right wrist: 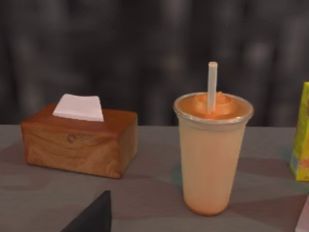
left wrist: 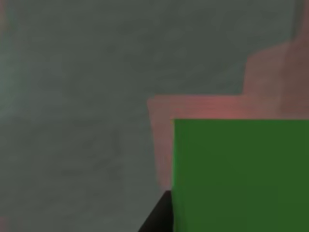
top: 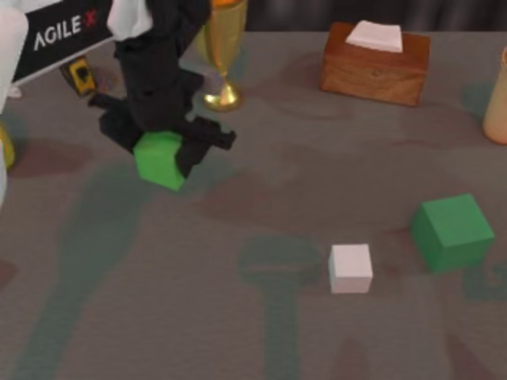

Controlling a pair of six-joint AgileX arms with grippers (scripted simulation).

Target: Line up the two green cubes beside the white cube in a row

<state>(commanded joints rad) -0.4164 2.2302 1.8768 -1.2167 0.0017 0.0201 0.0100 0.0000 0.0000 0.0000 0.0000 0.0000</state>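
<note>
My left gripper (top: 161, 144) is shut on the lime-green cube (top: 157, 164) at the table's back left. In the left wrist view that cube (left wrist: 241, 176) fills the lower right beside one dark finger (left wrist: 159, 215). Whether it rests on the table or hangs just above it I cannot tell. The darker, larger green cube (top: 452, 231) sits at the right. The small white cube (top: 350, 268) lies to its left and a little nearer the front, apart from it. My right gripper is outside the top view. Only one of its fingers (right wrist: 96, 216) shows in its wrist view, far to one side, with nothing held.
A gold goblet (top: 222, 47) stands just right of my left arm. A wooden tissue box (top: 374, 65) is at the back, and an orange drink cup with a straw (right wrist: 212, 150) is at the far right edge. A yellow carton (right wrist: 301, 130) stands beside the cup.
</note>
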